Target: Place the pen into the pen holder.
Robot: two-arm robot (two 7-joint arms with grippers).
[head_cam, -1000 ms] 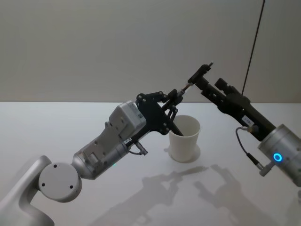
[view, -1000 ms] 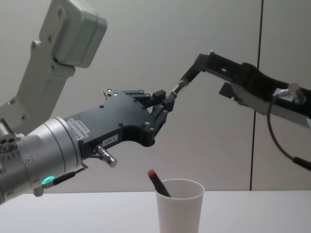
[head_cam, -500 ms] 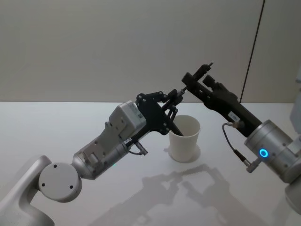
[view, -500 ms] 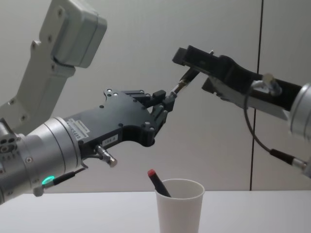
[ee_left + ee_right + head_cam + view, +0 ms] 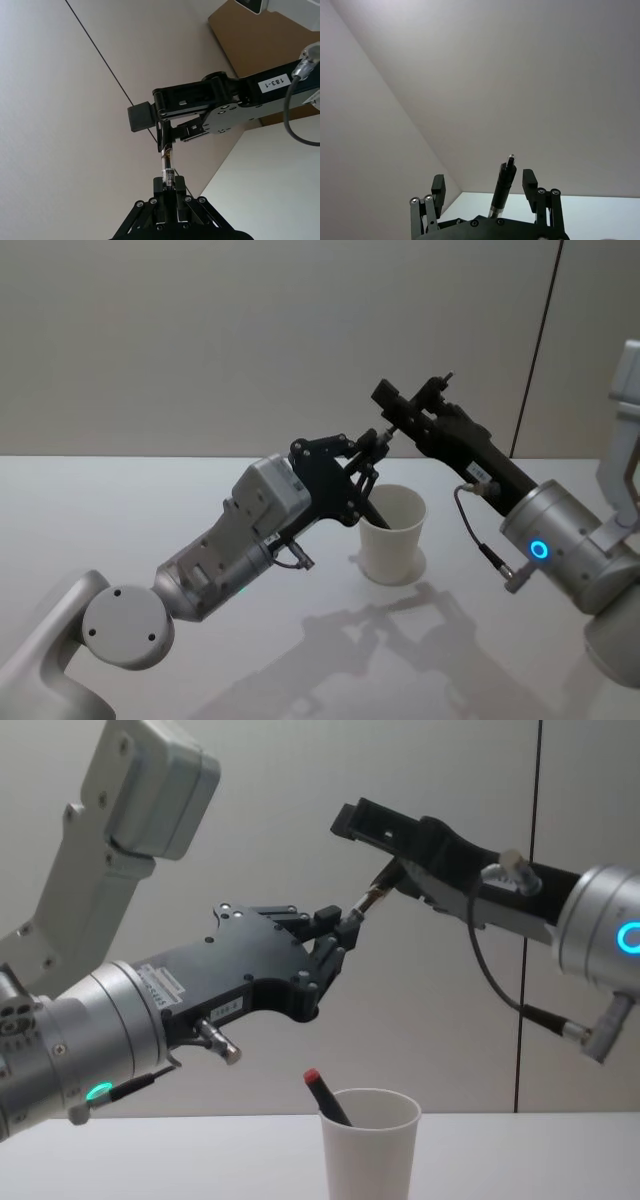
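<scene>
White table (image 5: 150, 500), grey wall behind. The pen (image 5: 323, 1094) leans inside the pen holder (image 5: 368, 1152), red end up. Above it, my left gripper (image 5: 345, 935) clenches a slim rod (image 5: 167, 165). The right gripper (image 5: 372, 848), spread wide, meets its tip. I'd keep the left still and close the right on the rod.

Both arms reach up and inward, their tips nearly meeting in mid-air. The left claw (image 5: 340, 935) has its fingers drawn together; the right claw (image 5: 482, 187) holds its fingers spread apart.
</scene>
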